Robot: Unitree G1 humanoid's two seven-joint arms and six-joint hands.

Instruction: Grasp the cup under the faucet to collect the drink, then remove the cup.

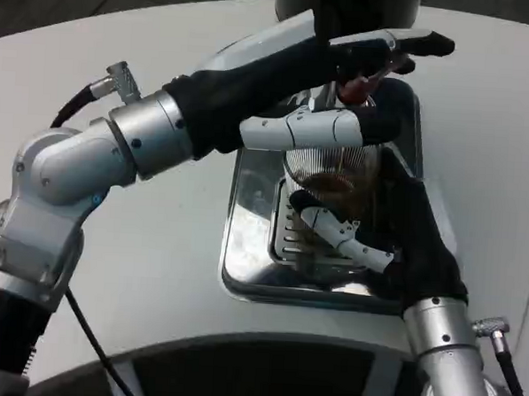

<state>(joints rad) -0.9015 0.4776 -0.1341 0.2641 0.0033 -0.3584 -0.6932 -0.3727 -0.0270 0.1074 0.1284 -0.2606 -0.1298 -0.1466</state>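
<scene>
A clear ribbed cup point(331, 169) is held up above the metal drip tray point(244, 241) under the faucet point(355, 89), whose red part shows just above the cup's rim. Brown drink is visible inside the cup. My right hand point(406, 234) grips the cup from the right, with white fingers point(341, 235) wrapped around its lower front. My left hand point(342, 69) reaches across from the left and holds the faucet lever, its fingers stretched over the top and its thumb point(308, 129) lying underneath, just above the cup. The lever itself is mostly hidden by the hand.
The dark dispenser body point(346, 3) rises behind the tray at the top edge. My left forearm point(144, 134) crosses the table to the left of the tray. White tabletop point(154, 272) surrounds the tray, and the table's front edge curves below.
</scene>
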